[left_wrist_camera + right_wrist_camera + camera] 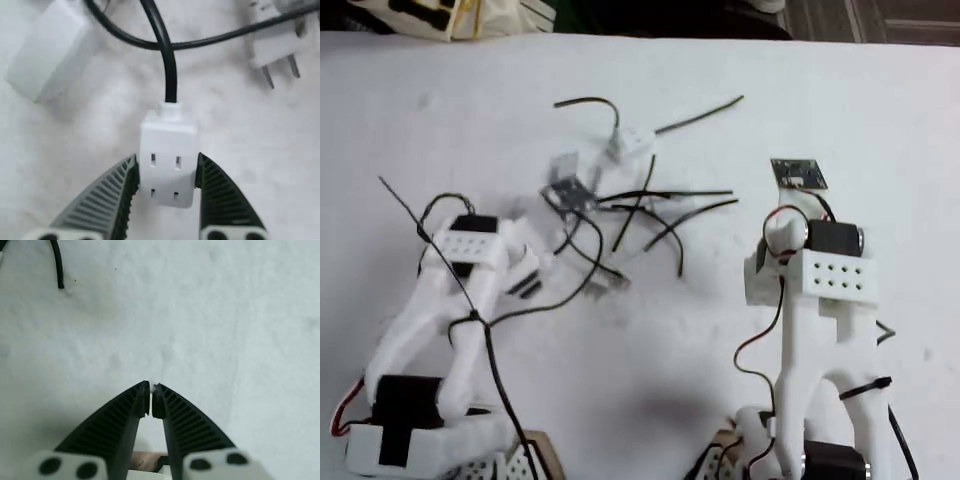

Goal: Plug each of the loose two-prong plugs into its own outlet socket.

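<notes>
Two ribbed tools: your left tool [166, 172] pinches the boxy white socket block [167, 132] on its black cord [170, 75]; your right tool [151, 397] is pressed together above the fuzzy worktop [225, 315].

White socket [166, 172] on black cord [170, 75]: lies slots-up, pinched in left gripper [166, 159]. White plug [277, 45] near it: unplugged, prongs bare. Second white block [632, 142]: farther off, mid-table.
</notes>
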Action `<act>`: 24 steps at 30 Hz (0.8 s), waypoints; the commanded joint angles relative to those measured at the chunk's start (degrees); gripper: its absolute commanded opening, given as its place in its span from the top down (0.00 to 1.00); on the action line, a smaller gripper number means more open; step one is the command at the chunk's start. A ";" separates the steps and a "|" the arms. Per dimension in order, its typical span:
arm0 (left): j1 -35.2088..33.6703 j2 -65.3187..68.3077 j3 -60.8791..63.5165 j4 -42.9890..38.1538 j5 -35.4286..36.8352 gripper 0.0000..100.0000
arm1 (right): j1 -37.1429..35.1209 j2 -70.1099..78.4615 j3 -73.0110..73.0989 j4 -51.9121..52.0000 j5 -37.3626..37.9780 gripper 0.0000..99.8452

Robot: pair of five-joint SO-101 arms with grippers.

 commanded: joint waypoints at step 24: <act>0.04 0.04 -3.43 2.99 16.88 0.80 | 0.13 -1.89 2.29 0.66 0.44 0.98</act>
